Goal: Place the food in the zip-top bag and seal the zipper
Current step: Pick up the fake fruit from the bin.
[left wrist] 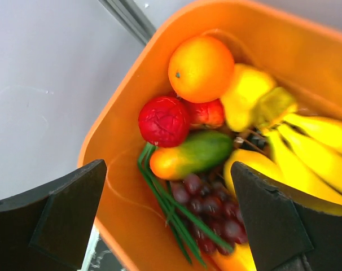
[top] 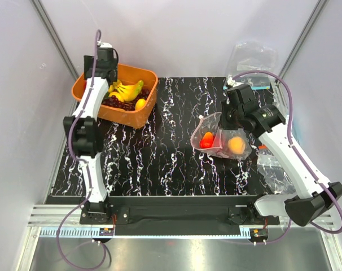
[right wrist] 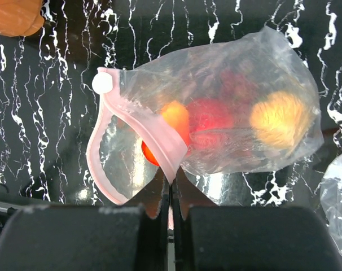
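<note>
Spillage threatens: the right end effector (right wrist: 171,195) is clamped on the bag (right wrist: 239,62), lying on the desk (right wrist: 47,113) with fruit (right wrist: 207,121) inside and zipper (right wrist: 159,138) gaping, so a tug could tip it out. The left end effector (left wrist: 168,214), spread wide above the basket (left wrist: 117,130), could knock the orange (left wrist: 201,68) aside.

The zip-top bag (top: 220,149) lies on the bench (top: 159,164) (mouth gaping leftward) with a red fruit (top: 206,140) and an orange fruit (top: 236,144) inside. The right hand (top: 228,119) is at its far edge; an orange tub (top: 131,117) stands far left.
</note>
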